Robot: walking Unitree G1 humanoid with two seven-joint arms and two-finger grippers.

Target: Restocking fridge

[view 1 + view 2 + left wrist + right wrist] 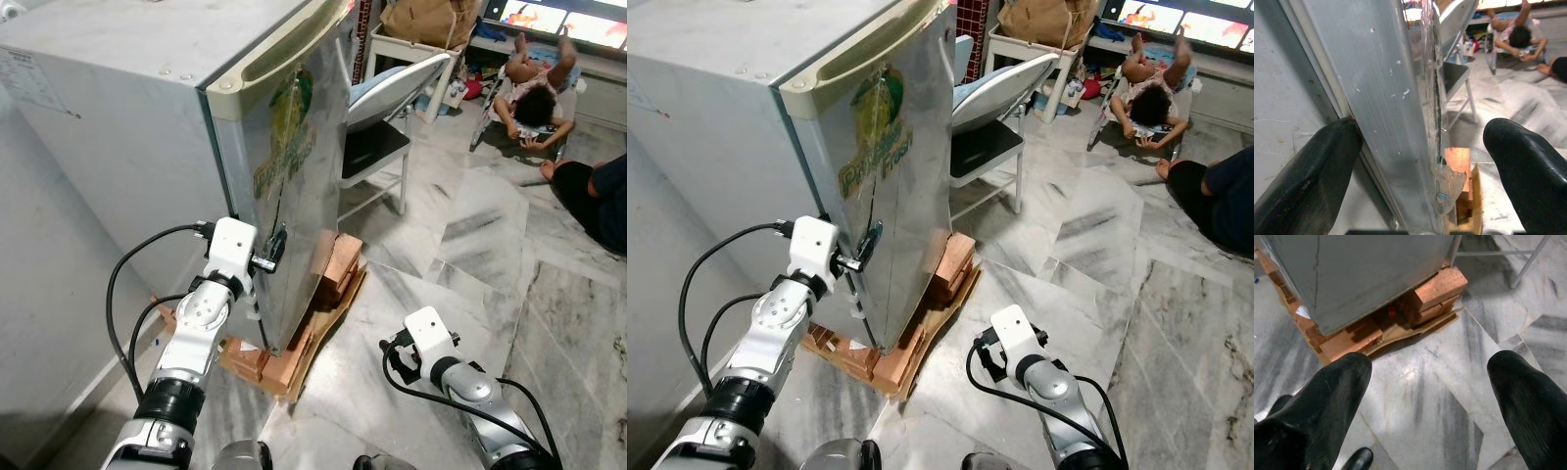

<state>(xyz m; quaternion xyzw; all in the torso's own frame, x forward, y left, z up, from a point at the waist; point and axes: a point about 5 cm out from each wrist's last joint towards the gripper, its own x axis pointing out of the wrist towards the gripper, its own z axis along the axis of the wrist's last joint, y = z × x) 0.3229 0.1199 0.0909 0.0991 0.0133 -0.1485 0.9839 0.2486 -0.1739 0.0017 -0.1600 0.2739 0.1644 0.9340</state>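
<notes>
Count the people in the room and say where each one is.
2. One person lies on a low reclining chair at the far right, near the screen. A second person, cut off by the picture's right edge, sits on the floor nearer the robot. Others may be out of frame.

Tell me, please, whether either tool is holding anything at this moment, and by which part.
The left tool straddles the free edge of the fridge door, fingers open on either side, not clamped. The right tool is open above the marble floor, holding nothing.
</notes>
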